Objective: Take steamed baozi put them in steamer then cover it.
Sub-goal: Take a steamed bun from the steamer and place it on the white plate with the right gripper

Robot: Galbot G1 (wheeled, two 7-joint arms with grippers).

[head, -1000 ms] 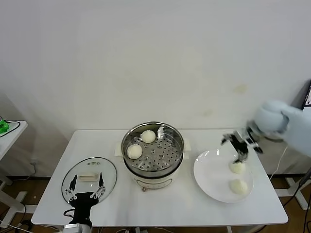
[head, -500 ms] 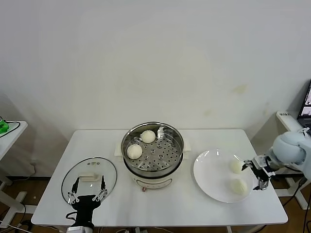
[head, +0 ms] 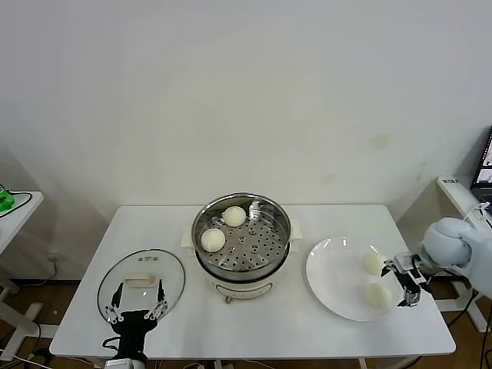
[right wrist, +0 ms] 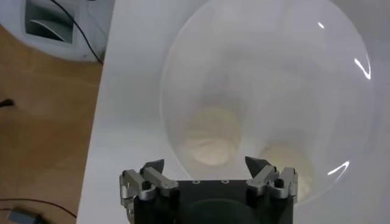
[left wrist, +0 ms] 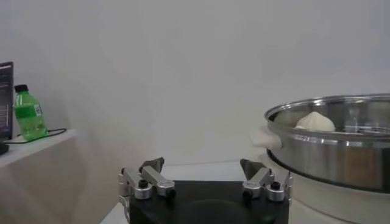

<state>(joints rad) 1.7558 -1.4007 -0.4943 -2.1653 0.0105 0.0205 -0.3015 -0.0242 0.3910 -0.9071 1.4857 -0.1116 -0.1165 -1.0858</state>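
The steel steamer (head: 269, 254) stands mid-table on its cream base and holds two baozi, one at the far side (head: 234, 216) and one at the left (head: 213, 240). Two more baozi, a far one (head: 374, 264) and a near one (head: 377, 294), lie on the white plate (head: 334, 269). My right gripper (head: 406, 281) is open and empty at the plate's right edge, just beside both buns. In the right wrist view they show as one bun (right wrist: 210, 141) ahead of the open gripper (right wrist: 207, 165) and another bun (right wrist: 281, 165) to the side. My left gripper (head: 137, 309) is open and parked over the glass lid.
The round clear glass lid (head: 141, 280) with a cream handle lies flat at the table's left front. The left wrist view shows the steamer wall (left wrist: 332, 152) and a green bottle (left wrist: 28, 113) on a side table. The table's right edge runs close beside the plate.
My right gripper has swung from above the plate's far bun out and down to the plate's right edge. The buns and the left arm have not moved.
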